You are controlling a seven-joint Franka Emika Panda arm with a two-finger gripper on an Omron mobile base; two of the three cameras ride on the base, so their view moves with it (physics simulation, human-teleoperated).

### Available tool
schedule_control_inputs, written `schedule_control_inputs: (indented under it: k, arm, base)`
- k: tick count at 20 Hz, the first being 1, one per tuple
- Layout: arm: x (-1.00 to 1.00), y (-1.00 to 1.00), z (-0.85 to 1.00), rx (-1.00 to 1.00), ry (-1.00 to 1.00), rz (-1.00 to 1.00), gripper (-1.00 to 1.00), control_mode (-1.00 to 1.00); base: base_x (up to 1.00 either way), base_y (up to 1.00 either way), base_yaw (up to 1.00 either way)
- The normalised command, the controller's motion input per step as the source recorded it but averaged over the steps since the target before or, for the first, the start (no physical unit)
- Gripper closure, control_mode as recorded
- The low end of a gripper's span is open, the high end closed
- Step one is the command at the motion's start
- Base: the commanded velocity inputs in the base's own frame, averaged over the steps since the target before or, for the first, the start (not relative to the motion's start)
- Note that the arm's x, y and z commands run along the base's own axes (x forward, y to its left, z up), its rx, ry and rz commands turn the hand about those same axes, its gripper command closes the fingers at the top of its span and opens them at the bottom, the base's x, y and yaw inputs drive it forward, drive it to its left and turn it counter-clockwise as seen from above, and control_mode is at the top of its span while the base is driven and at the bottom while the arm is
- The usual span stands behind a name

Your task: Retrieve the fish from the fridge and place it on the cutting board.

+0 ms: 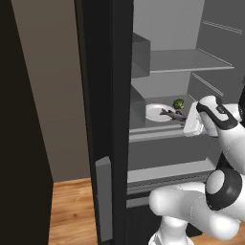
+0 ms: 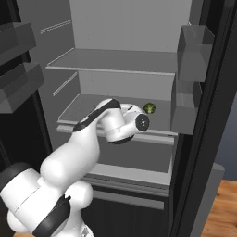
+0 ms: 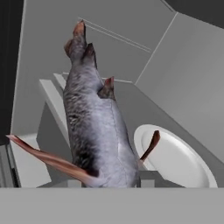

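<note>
Our gripper reaches into the open fridge at the level of its middle shelf, and it is closed on the fish. In the hand view the fish stands right in front of the camera, grey and mottled, its body rising from between our fingertips with reddish fins spreading low to either side. The fingertips themselves are hidden behind it.

In the left base view the fish shows as a thin dark shape sticking out from the gripper, lifted just over the white plate. The plate lies on the middle shelf, and in the hand view it sits beside and beyond the fish. A small piece of green broccoli rests on the same shelf just behind the plate, toward the fridge's back wall; in the right base view the broccoli peeks out beside our wrist.

Above the plate runs an upper shelf. The fridge's black door edge stands close beside the plate's shelf in the left base view. Grey door bins hang on the open door in the right base view, near our arm. Below the plate's shelf is a grey drawer front.
</note>
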Motion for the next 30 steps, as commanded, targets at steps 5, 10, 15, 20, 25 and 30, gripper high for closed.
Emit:
schedule_control_inputs:
  k: [5, 10, 15, 20, 25, 30]
  arm:
    - [0.0, 0.0, 0.0, 0.0, 0.0, 0.0, 1.0, 1.0]
    - [0.0, 0.0, 0.0, 0.0, 0.0, 0.0, 1.0, 1.0]
    - [0.0, 0.0, 0.0, 0.0, 0.0, 0.0, 1.0, 1.0]
    - [0.0, 0.0, 0.0, 0.0, 0.0, 0.0, 1.0, 1.0]
    - [0.0, 0.0, 0.0, 0.0, 0.0, 0.0, 1.0, 1.0]
    - [0.0, 0.0, 0.0, 0.0, 0.0, 0.0, 1.0, 1.0]
  base:
    - [0.0, 0.0, 0.0]
    - [-0.27, -0.09, 0.01]
    - [-0.6, -0.17, 0.0]
    - [-0.66, -0.11, 0.0]
    - [-0.55, -0.01, 0.0]
    - [-0.55, -0.01, 0.0]
